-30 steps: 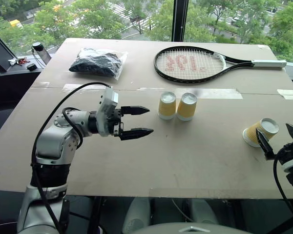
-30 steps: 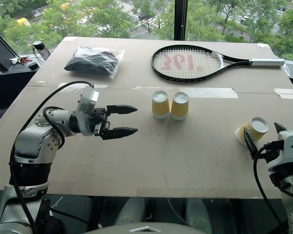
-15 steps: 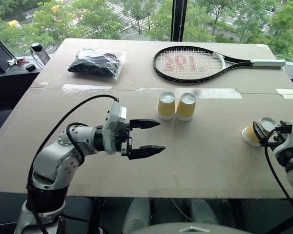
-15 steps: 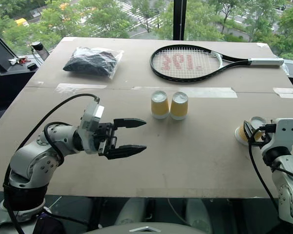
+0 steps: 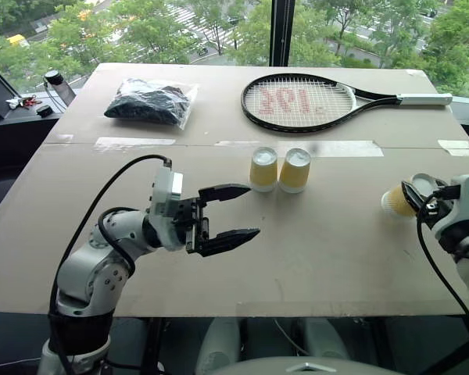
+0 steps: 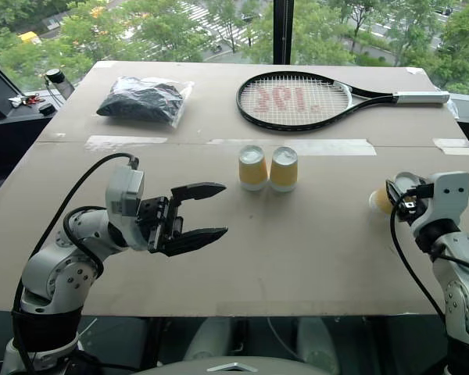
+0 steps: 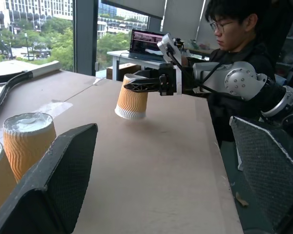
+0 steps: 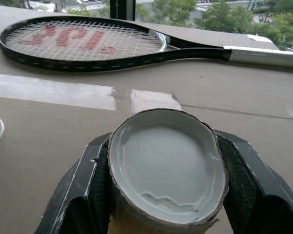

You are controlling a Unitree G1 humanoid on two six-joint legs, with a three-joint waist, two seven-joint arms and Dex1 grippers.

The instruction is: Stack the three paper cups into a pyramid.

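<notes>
third cup pinched, lifted off table, ready for carry to base pair.

right gripper [image 5: 419, 200] clamped on third cup [image 7: 132, 96], base end squeezed out of round between fingers [image 8: 90, 170], rim held clear above table [image 5: 336, 250] near right edge. base pair [image 5: 279, 169] upside down, touching side by side at mid-table, just in front of tape strip [image 5: 328, 148]. left gripper [image 5: 230, 213] spread wide, empty, hovering beside base pair. advised: keep cup inverted and level, centre over seam between the two bases, lower gently, release only once seated on both; avoid tighter squeeze, wall already deformed. racket [image 5: 301, 102] strings carry red stencil, not legible. no other writing readable.
</notes>
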